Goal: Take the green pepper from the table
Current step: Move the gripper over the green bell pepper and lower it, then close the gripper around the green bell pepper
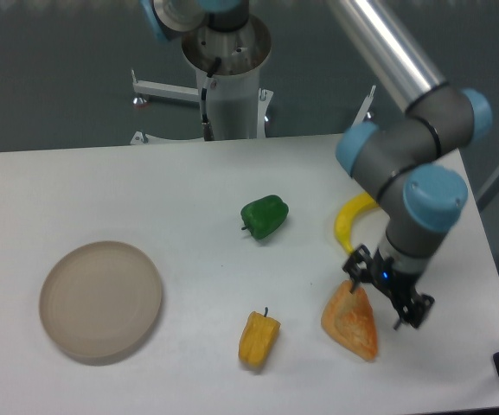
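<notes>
Gripper (386,296): jaws apart, empty, over orange wedge (352,322) near the table's (102,186) right edge.
Green pepper (265,216): mid-table, toward the back edge, untouched.

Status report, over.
Pincer open, empty, above the orange wedge. Green pepper untouched on the table, well apart from the pincer. Nothing between them.
</notes>
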